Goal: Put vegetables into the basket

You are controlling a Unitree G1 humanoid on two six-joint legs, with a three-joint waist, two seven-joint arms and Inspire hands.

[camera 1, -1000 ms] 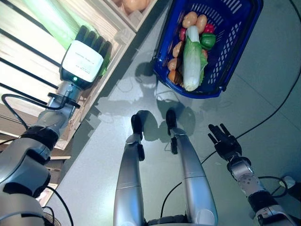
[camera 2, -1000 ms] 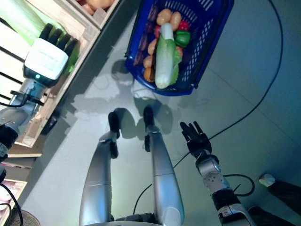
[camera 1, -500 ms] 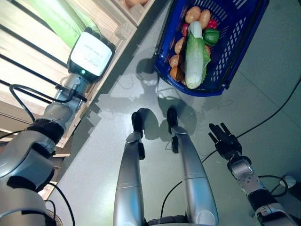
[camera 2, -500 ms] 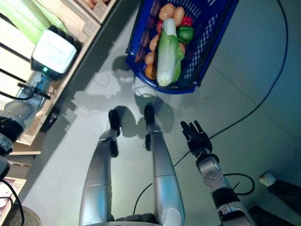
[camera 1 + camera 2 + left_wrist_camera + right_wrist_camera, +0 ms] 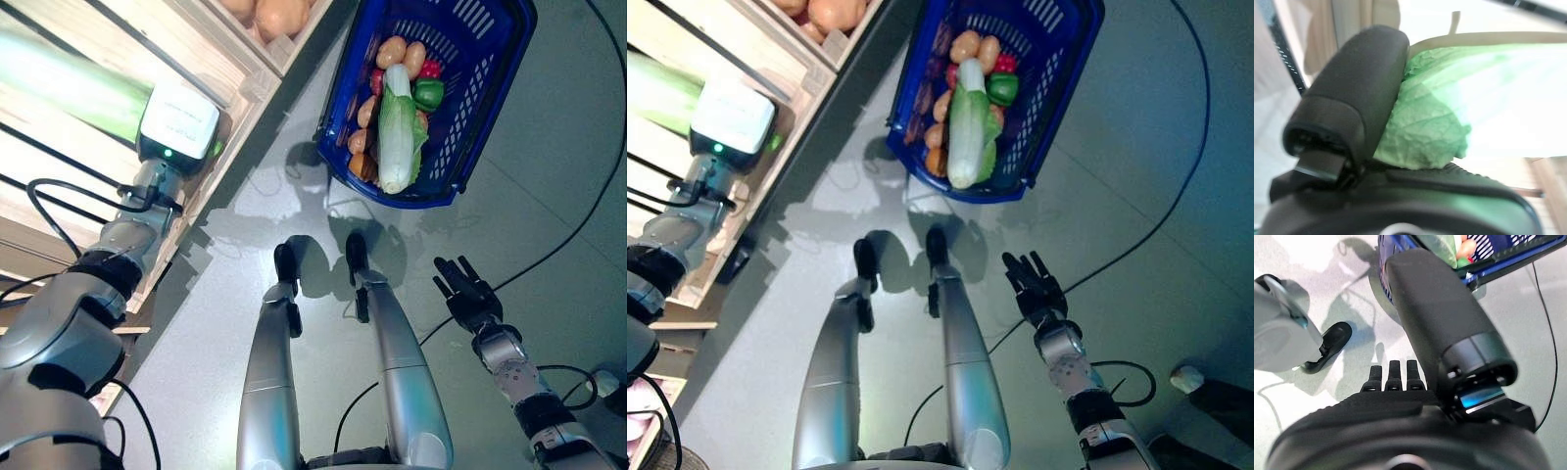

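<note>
The blue basket [image 5: 493,117] stands on the floor ahead. In it lie a long pale green cabbage [image 5: 397,122], potatoes [image 5: 392,51], a green pepper [image 5: 428,93] and a red vegetable [image 5: 432,69]. My left hand [image 5: 179,122] reaches into the wooden stand [image 5: 250,83], right against a long leafy green vegetable [image 5: 69,83]. In the left wrist view the thumb [image 5: 1356,98] lies against its crinkled leaf [image 5: 1449,112]. My right hand [image 5: 468,294] hangs low over the floor to the right, open and empty, well short of the basket; it also shows in the right wrist view [image 5: 1449,323].
The wooden stand with slatted crates runs along the left side. Orange-brown vegetables [image 5: 265,12] lie in a crate at the top. The grey floor [image 5: 549,196] lies between the stand and the basket.
My left hand has closed its fingers on the leafy green vegetable. The right hand has stayed where it was. The view has shifted a little.
</note>
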